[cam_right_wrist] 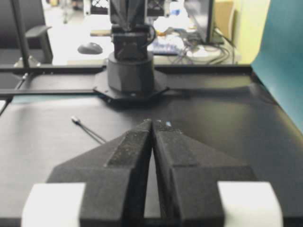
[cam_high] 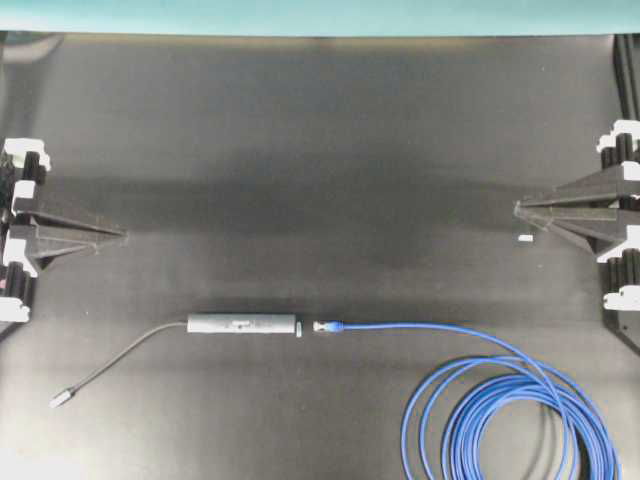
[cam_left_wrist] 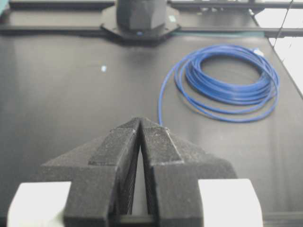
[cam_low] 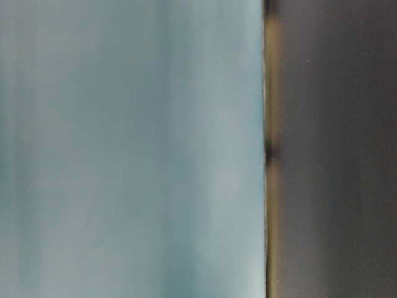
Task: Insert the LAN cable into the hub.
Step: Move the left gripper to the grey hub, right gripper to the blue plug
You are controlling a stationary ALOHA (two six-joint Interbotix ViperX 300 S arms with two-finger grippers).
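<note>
From my remote station I see a black desk [cam_high: 320, 150] bounded at its far edge by a teal backdrop [cam_high: 320, 15]. A small white scrap [cam_high: 525, 238] lies on the desk. Beyond it, a computer mouse [cam_right_wrist: 90, 48] and tangled cables [cam_right_wrist: 199, 49] sit on another surface.

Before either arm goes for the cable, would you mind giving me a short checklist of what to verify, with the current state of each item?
1. Left gripper empty and free: ok, shut on nothing, parked at the table's edge.
2. Right gripper empty and free: ok, shut, holding nothing.
3. Blue cable's plug aimed at the hub: ok, it lies in line with the hub's pale end, a small gap between them.
4. Plug already seated: not ok, still outside the hub.
5. Slack for pushing: ok, a straight run leads from the plug to the loose coil.
6. Port opening clear: cannot tell, too small in the overhead view.
</note>
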